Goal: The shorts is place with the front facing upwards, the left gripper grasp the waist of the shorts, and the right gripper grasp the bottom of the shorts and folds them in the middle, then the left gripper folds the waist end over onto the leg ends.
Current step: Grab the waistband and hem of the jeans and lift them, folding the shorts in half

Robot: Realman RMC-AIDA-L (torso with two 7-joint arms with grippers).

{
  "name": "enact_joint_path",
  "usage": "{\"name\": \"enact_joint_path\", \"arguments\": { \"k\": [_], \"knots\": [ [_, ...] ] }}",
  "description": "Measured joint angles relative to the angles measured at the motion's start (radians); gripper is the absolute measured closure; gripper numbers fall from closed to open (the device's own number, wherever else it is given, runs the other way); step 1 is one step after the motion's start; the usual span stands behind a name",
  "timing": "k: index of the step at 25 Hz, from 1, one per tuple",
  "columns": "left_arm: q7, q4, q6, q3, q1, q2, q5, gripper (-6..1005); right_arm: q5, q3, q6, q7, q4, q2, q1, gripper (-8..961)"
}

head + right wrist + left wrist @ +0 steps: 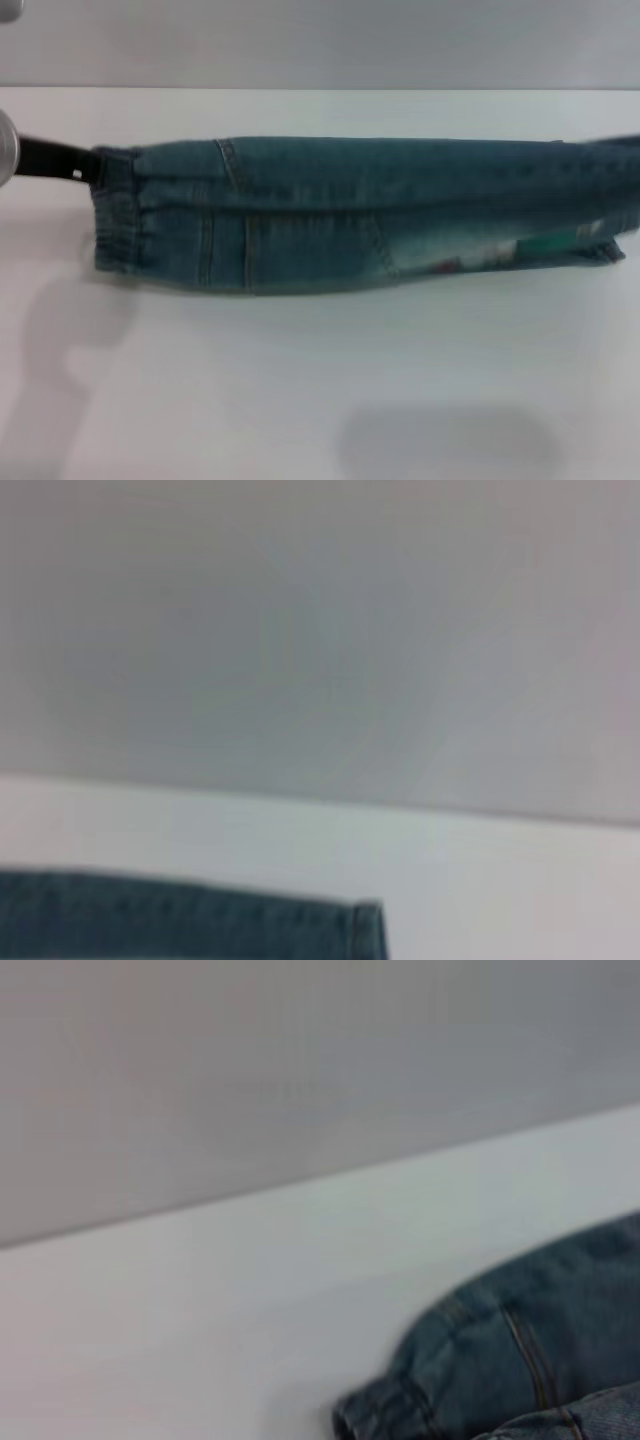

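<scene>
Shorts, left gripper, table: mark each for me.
shorts (350,215), head view, middle of the folded denim.
left gripper (55,160), head view, black part at the waist end.
table (300,390), head view, bare white surface.

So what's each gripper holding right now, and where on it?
The left gripper is at the waist end of the folded shorts, apparently gripping the band. The right gripper is out of view, so its hold cannot be told.

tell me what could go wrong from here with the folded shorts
The blue-green denim shorts lie folded lengthwise. The left gripper meets the puckered waist at its very edge, so the cloth could slip free. The leg ends reach the head view's right border, so their alignment cannot be checked.
</scene>
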Motion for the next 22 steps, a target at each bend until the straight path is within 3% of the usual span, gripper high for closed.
{"name": "enact_joint_path", "arguments": {
  "k": [5, 10, 22],
  "knots": [
    [-0.013, 0.041, 0.085, 0.010, -0.002, -0.001, 0.000, 969, 0.004, -0.022, -0.204, -0.001, -0.095, 0.003, -0.017, 954],
    [-0.014, 0.078, 0.129, 0.023, -0.012, -0.002, -0.002, 970, 0.007, -0.072, -0.308, 0.001, -0.187, 0.000, -0.003, 953],
    [-0.014, 0.125, 0.173, 0.025, -0.048, -0.001, -0.019, 973, 0.014, -0.094, -0.384, -0.044, -0.269, -0.004, 0.011, 908]
  ]
}}
